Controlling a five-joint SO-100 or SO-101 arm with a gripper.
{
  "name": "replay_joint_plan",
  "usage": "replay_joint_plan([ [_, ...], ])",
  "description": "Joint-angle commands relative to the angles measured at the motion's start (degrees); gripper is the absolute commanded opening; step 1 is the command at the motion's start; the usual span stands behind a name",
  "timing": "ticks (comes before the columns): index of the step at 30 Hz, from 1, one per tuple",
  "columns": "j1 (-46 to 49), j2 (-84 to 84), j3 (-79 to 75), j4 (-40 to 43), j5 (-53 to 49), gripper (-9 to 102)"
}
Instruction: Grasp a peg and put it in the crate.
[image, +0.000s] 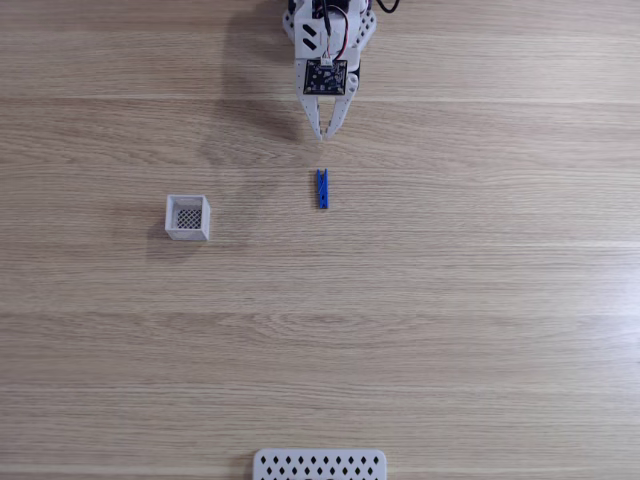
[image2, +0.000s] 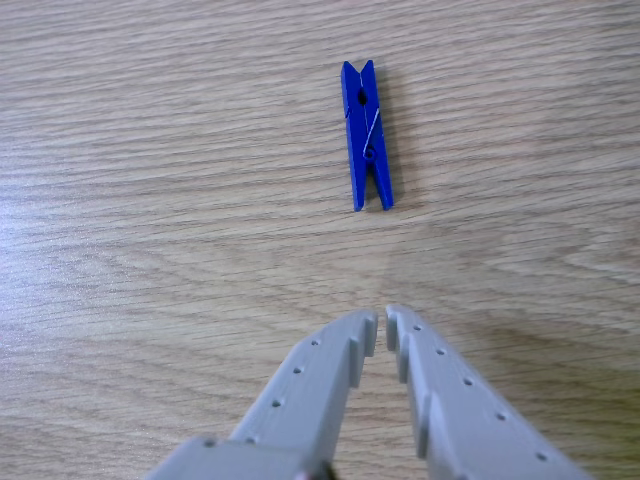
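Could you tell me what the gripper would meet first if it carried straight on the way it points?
Probably the peg: the gripper, nearly shut, points right at it, with bare table between. Its height above the wood is unclear, so it might strike the table first.

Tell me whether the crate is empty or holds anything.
Empty. The fixed view shows the crate with only its dark mesh bottom inside; the peg lies apart on the table.
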Motion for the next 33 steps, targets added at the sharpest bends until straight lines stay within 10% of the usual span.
replay_joint_plan([
  [1,-0.5,1.7,1.3,0.2,0.4,-1],
  [18,-0.3,-5.3,-1.4,-0.7,-0.6,-1],
  [33,-0.4,-67.1,-44.8,-0.8,-0.7,0],
])
